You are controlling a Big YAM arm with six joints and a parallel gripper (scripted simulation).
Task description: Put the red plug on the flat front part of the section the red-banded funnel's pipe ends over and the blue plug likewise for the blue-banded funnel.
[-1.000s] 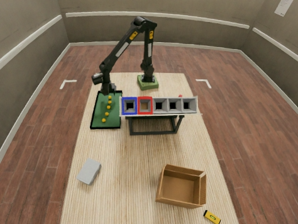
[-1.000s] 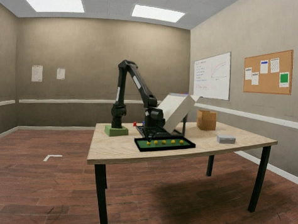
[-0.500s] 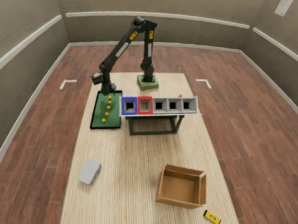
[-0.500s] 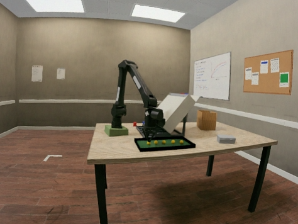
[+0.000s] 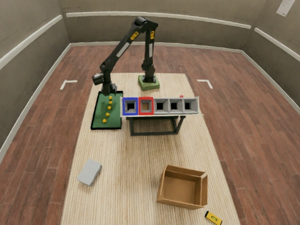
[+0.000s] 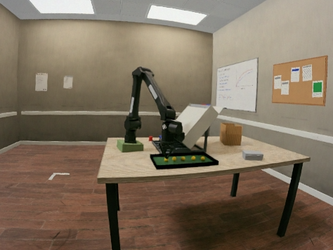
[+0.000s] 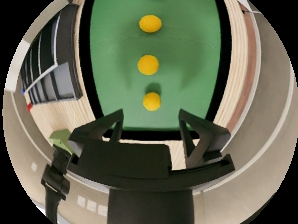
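A green tray (image 5: pixel 107 110) with a black rim holds several yellow marbles (image 5: pixel 109 107) in a row; it also shows in the wrist view (image 7: pixel 154 43). My gripper (image 7: pixel 151 112) is open and empty, hanging low over the tray's end nearest the arm base, with the nearest marble (image 7: pixel 152 102) just ahead of the fingertips. It also shows in the exterior view (image 6: pixel 168 152). The funnel row (image 5: pixel 159 106) has a blue-banded funnel (image 5: pixel 130 106) and a red-banded funnel (image 5: pixel 145 105) at its left end. The red plug (image 6: pixel 150 138) and a bit of blue beside it lie behind the cover.
A green arm base block (image 5: pixel 148 83) stands behind the funnel stand. A grey block (image 5: pixel 90 172), an open cardboard box (image 5: pixel 183 186) and a yellow level (image 5: pixel 213 217) lie at the near end of the table. The slanted white cover (image 6: pixel 198 124) hides the pipes.
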